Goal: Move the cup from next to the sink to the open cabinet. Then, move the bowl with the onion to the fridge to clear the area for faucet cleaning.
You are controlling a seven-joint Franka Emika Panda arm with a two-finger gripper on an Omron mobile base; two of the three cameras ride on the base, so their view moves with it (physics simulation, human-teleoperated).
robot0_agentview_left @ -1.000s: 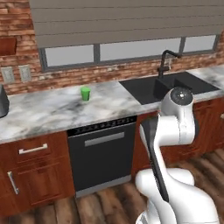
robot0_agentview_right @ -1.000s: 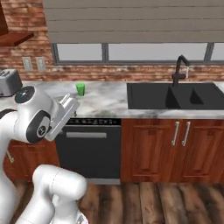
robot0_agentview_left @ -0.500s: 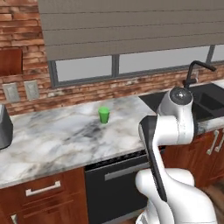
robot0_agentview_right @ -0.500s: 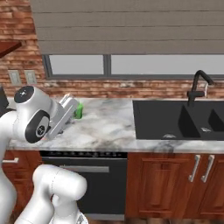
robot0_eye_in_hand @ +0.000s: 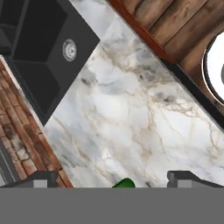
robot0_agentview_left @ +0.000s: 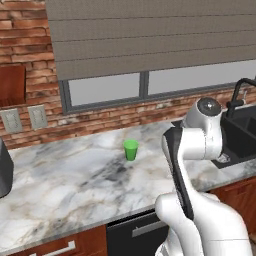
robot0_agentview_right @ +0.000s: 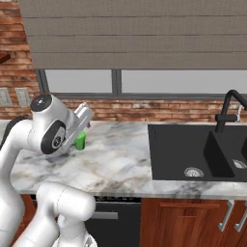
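The small green cup (robot0_agentview_left: pixel 131 149) stands upright on the marble counter (robot0_agentview_left: pixel 75 185), left of the black sink (robot0_agentview_left: pixel 241 134). In the right base view the cup (robot0_agentview_right: pixel 80 140) is partly covered by my arm, with the sink (robot0_agentview_right: pixel 193 149) and the black faucet (robot0_agentview_right: pixel 228 110) to its right. The hand view looks down on the counter: a green sliver of the cup (robot0_eye_in_hand: pixel 125 183) peeks up at the bottom, between the two spread tips of my gripper (robot0_eye_in_hand: pixel 113 178), which is open and holds nothing. The sink (robot0_eye_in_hand: pixel 39 48) lies at upper left there. The bowl, onion and fridge are out of view.
A dark appliance (robot0_agentview_left: pixel 4 172) sits at the counter's left end, below two wall outlets (robot0_agentview_left: pixel 22 119) and a reddish-brown wooden panel (robot0_agentview_left: pixel 12 85). A black dishwasher (robot0_agentview_left: pixel 135 232) fills the space under the counter. A brick wall and a blinded window (robot0_agentview_left: pixel 150 45) back the counter.
The base has driven closer to the counter, so both base views shifted and the cup and sink look larger. The cup has not moved and the gripper has stayed open.
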